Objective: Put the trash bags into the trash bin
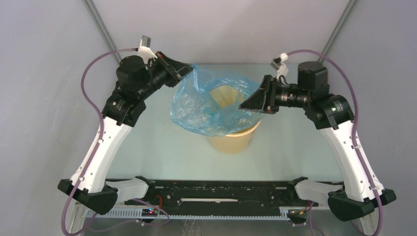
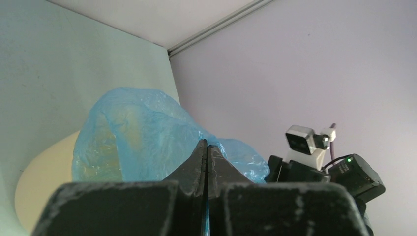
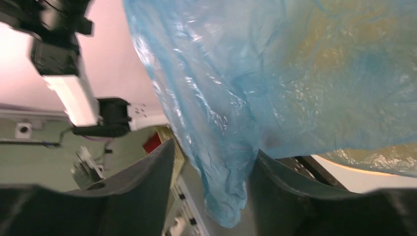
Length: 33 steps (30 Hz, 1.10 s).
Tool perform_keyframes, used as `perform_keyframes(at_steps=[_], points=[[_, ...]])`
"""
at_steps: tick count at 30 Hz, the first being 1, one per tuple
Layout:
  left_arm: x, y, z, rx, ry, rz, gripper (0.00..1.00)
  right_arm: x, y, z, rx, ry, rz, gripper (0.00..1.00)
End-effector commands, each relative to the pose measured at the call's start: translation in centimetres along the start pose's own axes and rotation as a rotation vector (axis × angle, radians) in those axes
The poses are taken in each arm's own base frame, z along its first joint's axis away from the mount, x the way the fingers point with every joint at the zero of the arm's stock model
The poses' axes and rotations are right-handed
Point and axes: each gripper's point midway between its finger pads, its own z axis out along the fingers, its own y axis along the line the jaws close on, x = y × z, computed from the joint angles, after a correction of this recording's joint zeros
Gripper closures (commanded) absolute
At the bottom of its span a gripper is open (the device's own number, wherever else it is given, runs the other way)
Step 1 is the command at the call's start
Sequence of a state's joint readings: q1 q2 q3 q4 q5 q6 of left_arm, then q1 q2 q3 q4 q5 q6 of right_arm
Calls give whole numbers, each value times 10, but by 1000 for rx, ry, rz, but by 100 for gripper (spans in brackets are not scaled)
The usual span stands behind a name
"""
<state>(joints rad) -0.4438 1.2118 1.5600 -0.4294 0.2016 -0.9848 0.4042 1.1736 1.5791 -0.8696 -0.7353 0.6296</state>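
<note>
The left gripper [image 2: 206,147] is being kept pressed together, and a thin sliver of the light-blue trash bag [image 2: 137,137] is being pinched between its fingers [image 2: 194,167]. Just beyond those fingertips the film is being held up in a puffed, crinkled mound. Past the mound, lower and to that hand's left, the tan trash bin [image 2: 44,169] is being partly covered by it.

The right gripper [image 3: 211,160] is being held spread, with a clear gap between its two fingers. A hanging fold of the bag is being left loose in that gap, close against the right-hand finger; whether it is being touched there cannot be told. Ahead of this hand and above it, the rest of the film is being spread wide, with the bin's tan colour showing through it.

In the top view, the bag is being draped over the mouth of the bin, between the two hands. The bin is standing upright on the table [image 1: 162,147], under the bag and nearer the right hand, and its near wall is being left uncovered.
</note>
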Motion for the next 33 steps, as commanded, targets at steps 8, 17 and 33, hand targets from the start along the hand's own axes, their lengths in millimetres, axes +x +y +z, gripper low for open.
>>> perform_keyframes(at_steps=[8,17,33], points=[[-1,8,-8,-15,-7,15,100,-46,57,-89,-115,-214,-120,1],[3,7,-15,-8,7,11,100,-170,-38,-95,17,-499,170,0],[13,0,-15,34,71,-5,100,-99,-113,58,192,-126,190,31]])
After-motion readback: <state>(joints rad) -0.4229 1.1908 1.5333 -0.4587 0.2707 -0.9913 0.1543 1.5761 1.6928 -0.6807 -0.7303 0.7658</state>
